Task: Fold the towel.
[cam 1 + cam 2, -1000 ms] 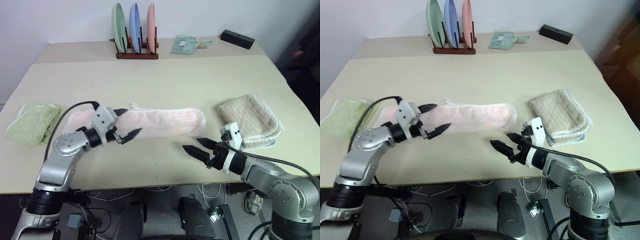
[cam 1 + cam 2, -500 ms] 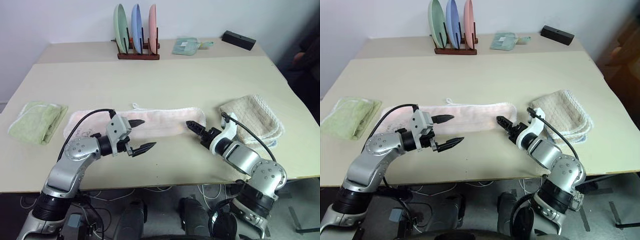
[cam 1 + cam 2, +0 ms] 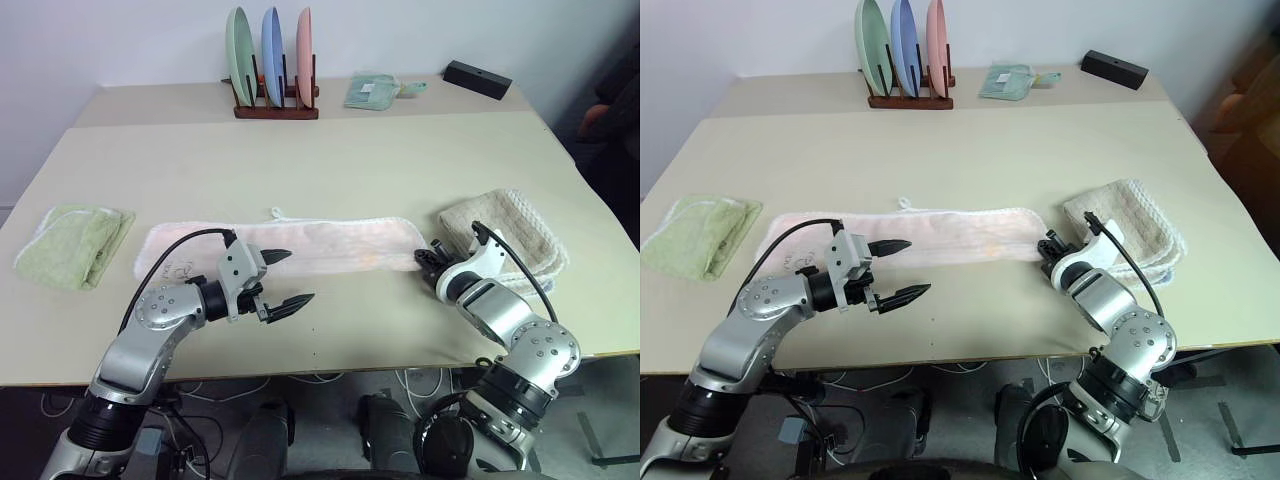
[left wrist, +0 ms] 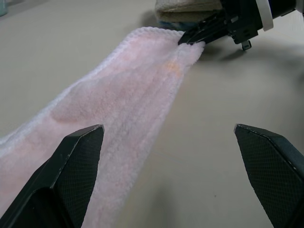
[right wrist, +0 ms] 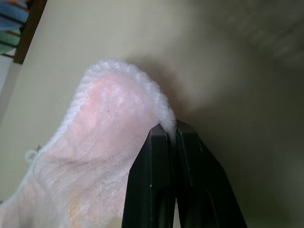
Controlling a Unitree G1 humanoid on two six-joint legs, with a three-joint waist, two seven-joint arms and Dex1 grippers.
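The towel (image 3: 290, 245) lies across the table (image 3: 330, 170). Left of the towel sits a folded cloth (image 3: 70, 243), right of it another folded cloth (image 3: 515, 238). Behind the towel stands a plate rack (image 3: 272, 75), near the table's far edge.

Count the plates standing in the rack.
3, upright side by side in the rack at the table's far edge: green plate on the left, blue plate in the middle, pink plate on the right.
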